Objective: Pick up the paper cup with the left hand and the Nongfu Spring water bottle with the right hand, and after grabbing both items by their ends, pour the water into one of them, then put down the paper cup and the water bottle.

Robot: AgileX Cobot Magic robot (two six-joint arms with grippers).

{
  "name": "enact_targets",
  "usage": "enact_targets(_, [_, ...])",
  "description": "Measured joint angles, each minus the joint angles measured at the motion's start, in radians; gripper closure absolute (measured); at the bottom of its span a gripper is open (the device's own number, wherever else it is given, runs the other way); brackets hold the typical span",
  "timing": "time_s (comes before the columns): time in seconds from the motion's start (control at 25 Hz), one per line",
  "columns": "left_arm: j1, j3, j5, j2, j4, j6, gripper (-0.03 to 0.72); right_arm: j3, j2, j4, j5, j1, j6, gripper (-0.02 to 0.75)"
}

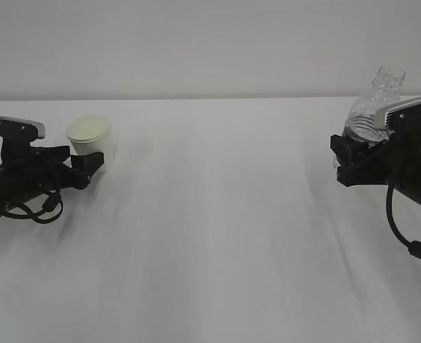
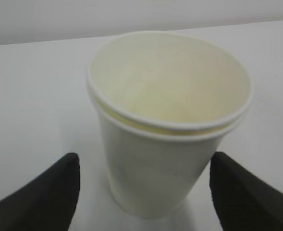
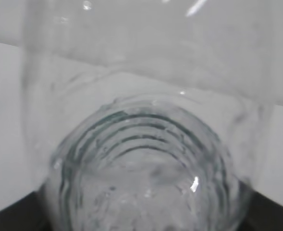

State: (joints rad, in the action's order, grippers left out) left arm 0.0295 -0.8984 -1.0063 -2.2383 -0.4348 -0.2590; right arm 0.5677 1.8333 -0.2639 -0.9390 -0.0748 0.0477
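The white paper cup stands at the far left, its cream inside showing. My left gripper is open round its lower part. In the left wrist view the cup sits between the two black fingers, with a gap on the left side and barely any on the right. The clear ribbed Nongfu Spring water bottle, uncapped, leans at the far right, and my right gripper is shut on its bottom end. The bottle fills the right wrist view. I cannot make out the water in it.
The white table stretches between the two arms, with a pale wall behind it. A black cable hangs under the right arm, and cables loop beside the left arm.
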Motion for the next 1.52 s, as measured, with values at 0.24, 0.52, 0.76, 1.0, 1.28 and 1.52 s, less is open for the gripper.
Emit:
enact_targets(0.24, [0.002,-0.051,0.026,-0.021,-0.012,-0.013,0.081,0.0,0.0,0.0,-0.004,0.0,0.0,0.286])
enact_targets(0.52, [0.044,-0.117,0.067,-0.045,-0.012,-0.019,0.084,0.0,0.0,0.0,-0.004,0.0,0.0,0.287])
enact_targets(0.76, [0.053,-0.166,0.106,-0.075,-0.011,-0.021,0.087,0.0,0.0,0.0,-0.004,0.0,0.0,0.288])
enact_targets(1.0, [0.053,-0.207,0.128,-0.082,-0.003,-0.021,0.09,0.0,0.0,0.0,-0.004,0.0,0.0,0.288])
enact_targets(1.28, [0.053,-0.22,0.13,-0.099,0.002,-0.021,0.095,0.0,0.0,0.0,-0.004,0.0,0.0,0.288])
enact_targets(1.52, [0.053,-0.222,0.127,-0.099,0.016,-0.021,0.097,0.0,0.0,0.0,-0.004,0.0,0.0,0.288])
